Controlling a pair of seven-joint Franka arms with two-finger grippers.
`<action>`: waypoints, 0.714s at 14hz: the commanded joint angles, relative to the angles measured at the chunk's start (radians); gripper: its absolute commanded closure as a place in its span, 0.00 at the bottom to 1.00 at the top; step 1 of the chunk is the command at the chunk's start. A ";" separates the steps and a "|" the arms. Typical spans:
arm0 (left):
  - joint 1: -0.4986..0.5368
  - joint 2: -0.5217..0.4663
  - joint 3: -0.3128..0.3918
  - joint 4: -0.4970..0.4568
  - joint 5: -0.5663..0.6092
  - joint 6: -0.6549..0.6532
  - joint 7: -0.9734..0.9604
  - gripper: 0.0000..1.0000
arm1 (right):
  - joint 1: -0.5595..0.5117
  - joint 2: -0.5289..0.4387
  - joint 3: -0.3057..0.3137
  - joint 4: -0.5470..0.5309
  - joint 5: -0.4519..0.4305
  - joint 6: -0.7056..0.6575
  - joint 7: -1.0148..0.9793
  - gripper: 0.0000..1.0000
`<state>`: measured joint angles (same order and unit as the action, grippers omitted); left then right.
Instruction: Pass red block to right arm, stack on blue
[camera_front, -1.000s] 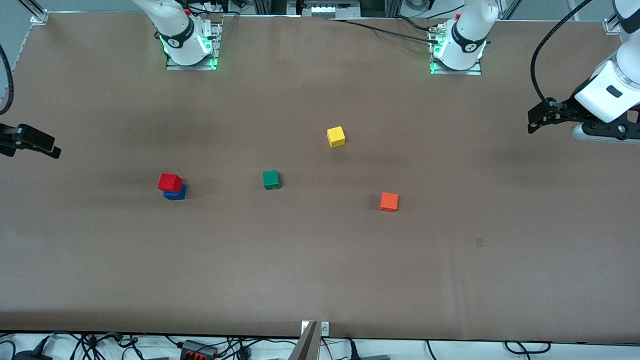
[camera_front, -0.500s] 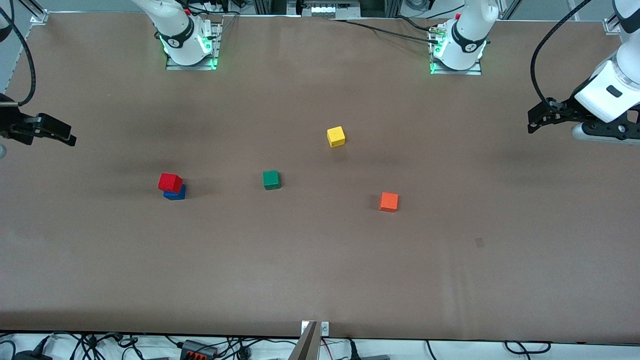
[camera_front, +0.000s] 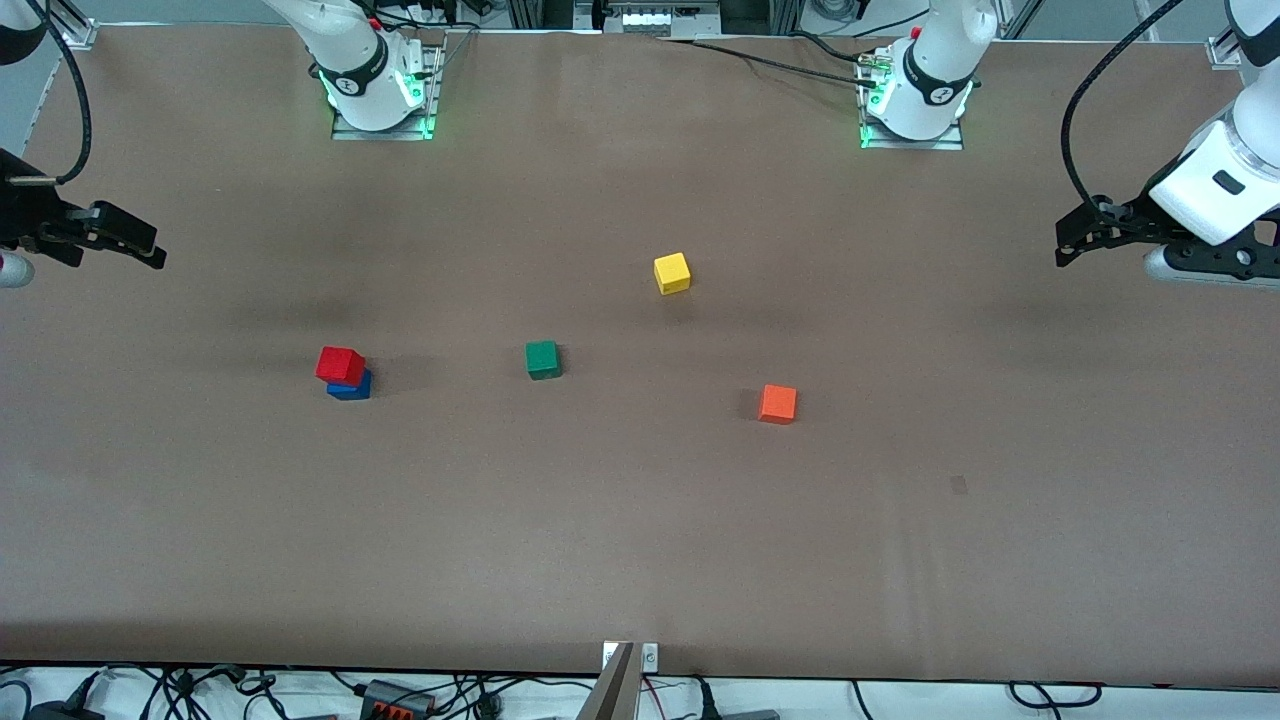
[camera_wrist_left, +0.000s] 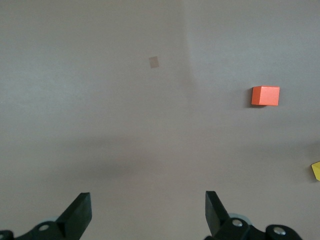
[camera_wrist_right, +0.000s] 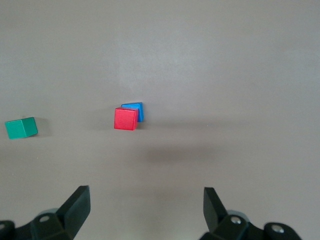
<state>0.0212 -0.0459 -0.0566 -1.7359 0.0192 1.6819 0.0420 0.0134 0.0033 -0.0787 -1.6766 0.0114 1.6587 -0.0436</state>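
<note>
The red block (camera_front: 340, 365) sits on top of the blue block (camera_front: 354, 388), slightly askew, toward the right arm's end of the table. Both show in the right wrist view, the red block (camera_wrist_right: 125, 119) covering most of the blue block (camera_wrist_right: 136, 108). My right gripper (camera_front: 152, 250) is open and empty, up in the air at the table's edge on its own end, apart from the stack; its jaws (camera_wrist_right: 145, 206) stand wide. My left gripper (camera_front: 1063, 245) is open and empty and waits over its own end of the table, also seen in its wrist view (camera_wrist_left: 148, 210).
A green cube (camera_front: 542, 359) lies mid-table, a yellow cube (camera_front: 672, 273) farther from the front camera, and an orange cube (camera_front: 777, 404) toward the left arm's end. The left wrist view shows the orange cube (camera_wrist_left: 265, 96) and a corner of the yellow cube (camera_wrist_left: 316, 171).
My right gripper has moved toward the robots' bases side, a little more into view. The blocks and the left arm have not moved.
</note>
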 joint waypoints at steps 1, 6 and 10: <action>0.006 0.012 -0.006 0.033 -0.018 -0.024 -0.004 0.00 | -0.016 -0.028 0.020 -0.032 -0.014 0.018 0.007 0.00; 0.006 0.014 -0.006 0.036 -0.018 -0.024 -0.004 0.00 | -0.015 -0.026 0.020 -0.031 -0.014 0.021 0.007 0.00; 0.006 0.014 -0.006 0.036 -0.018 -0.024 -0.004 0.00 | -0.015 -0.035 0.020 -0.029 -0.014 0.016 0.004 0.00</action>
<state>0.0212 -0.0459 -0.0566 -1.7315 0.0192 1.6819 0.0420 0.0134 0.0030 -0.0774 -1.6780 0.0112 1.6646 -0.0436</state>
